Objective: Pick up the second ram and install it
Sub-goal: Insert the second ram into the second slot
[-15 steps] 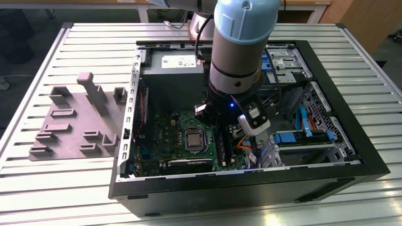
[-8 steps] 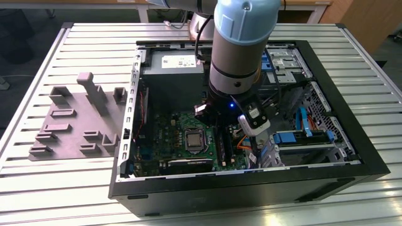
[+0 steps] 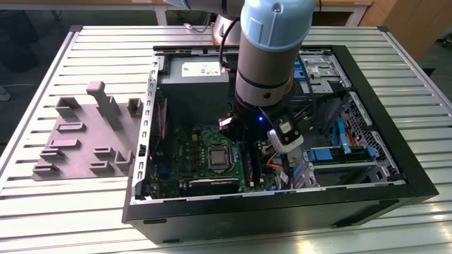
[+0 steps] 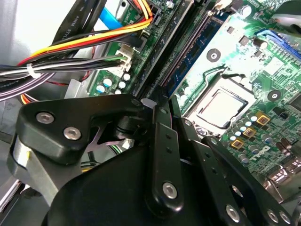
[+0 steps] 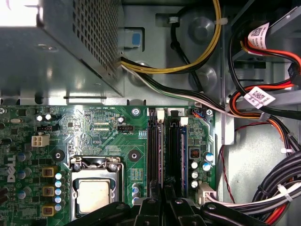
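Below, the gripper [image 5: 163, 195] stands over the motherboard [image 5: 108, 136], fingers [image 4: 164, 141] together on the ram [image 5: 163, 155], which sits upright in the slots [image 5: 174, 150] at the CPU socket's [image 5: 96, 188] 3 o'clock.

The exterior view looks down from above at the open computer case [image 3: 282, 132] on the counter [image 3: 84, 206]; both wrist views sit close over its green board [image 5: 103, 127].
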Tool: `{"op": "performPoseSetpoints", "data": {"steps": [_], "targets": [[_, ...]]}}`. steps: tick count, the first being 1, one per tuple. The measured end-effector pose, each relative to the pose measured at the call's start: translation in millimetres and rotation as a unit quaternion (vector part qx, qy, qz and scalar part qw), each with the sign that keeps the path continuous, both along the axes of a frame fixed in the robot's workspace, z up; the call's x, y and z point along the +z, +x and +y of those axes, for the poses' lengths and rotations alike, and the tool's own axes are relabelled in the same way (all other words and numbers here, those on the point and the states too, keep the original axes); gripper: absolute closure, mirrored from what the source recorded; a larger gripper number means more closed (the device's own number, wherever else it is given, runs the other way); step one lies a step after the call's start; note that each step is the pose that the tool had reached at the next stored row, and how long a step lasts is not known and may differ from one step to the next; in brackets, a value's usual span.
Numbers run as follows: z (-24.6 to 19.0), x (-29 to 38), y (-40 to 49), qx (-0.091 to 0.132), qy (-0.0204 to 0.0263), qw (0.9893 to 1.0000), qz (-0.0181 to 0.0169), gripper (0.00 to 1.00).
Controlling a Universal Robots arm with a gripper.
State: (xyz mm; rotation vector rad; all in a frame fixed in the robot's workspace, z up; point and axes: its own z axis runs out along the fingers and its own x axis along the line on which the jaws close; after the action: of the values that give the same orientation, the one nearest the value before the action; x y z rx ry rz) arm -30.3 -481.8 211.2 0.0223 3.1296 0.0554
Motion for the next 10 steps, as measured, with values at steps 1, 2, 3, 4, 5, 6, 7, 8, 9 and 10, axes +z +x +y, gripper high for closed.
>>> {"op": "performPoseSetpoints", "data": {"steps": [1,2,3,4,5,6,7,8,9,10], "targets": [[0.0,-0.4,0.0,0.000,-0.0001,1.0000,0.0001,0.86],[-0.1,-0.6,-0.1,0.000,-0.0002,1.0000,0.0002,0.86],[0.0,-0.7,-0.1,0.000,-0.0002,1.0000,0.0003,0.86],[0.0,-0.7,0.0,0.000,-0.0002,1.0000,0.0003,0.86],[0.0,-0.8,0.0,0.000,-0.0001,1.0000,0.0002,0.86],[0.0,-0.9,-0.1,0.000,0.0000,1.0000,0.0002,0.86],[0.0,-0.9,-0.1,0.000,-0.0001,1.0000,0.0002,0.86],[0.0,-0.9,0.0,0.000,-0.0001,1.0000,0.0002,0.86],[0.0,-0.9,0.0,0.000,-0.0001,1.0000,0.0002,0.86],[0.0,-1.0,0.0,0.000,-0.0001,1.0000,0.0002,0.86]]}}
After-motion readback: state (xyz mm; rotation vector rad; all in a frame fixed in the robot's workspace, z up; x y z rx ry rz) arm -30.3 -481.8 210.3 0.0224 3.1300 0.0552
